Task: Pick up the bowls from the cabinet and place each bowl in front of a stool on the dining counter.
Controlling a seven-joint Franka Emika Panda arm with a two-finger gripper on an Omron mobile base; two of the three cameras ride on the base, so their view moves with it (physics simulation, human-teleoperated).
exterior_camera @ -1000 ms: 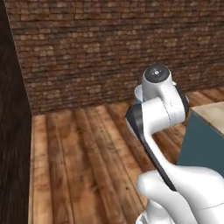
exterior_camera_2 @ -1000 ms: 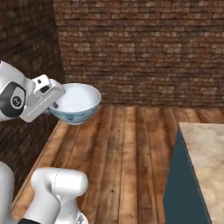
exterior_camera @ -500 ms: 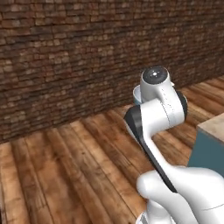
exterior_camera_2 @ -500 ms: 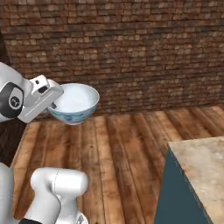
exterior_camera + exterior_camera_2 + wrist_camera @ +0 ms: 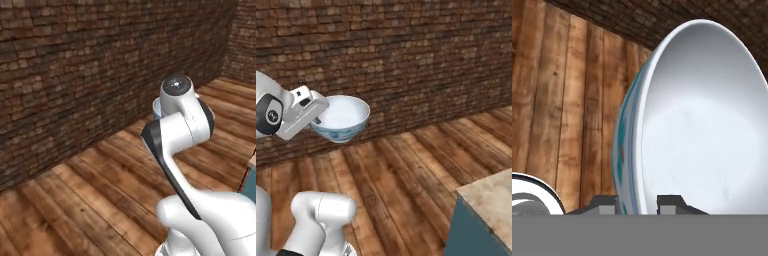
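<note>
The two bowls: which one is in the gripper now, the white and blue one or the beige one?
The white bowl with the blue pattern outside. The gripper clamps its rim, one finger on each side.

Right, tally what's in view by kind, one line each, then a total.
Bowls: 1, the white bowl with blue pattern, clamped at its rim by the gripper
Stone-topped teal units: 1, the counter corner
Brick walls: 2
Total: 4

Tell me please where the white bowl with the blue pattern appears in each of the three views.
Left base view: a sliver of it shows just behind the wrist, near the centre; the arm hides the rest.
Right base view: the white bowl is at the left, above the middle, held level at its rim.
Hand view: it takes up the right side, its rim between the fingers.
Shared landmark: the brick wall.
</note>
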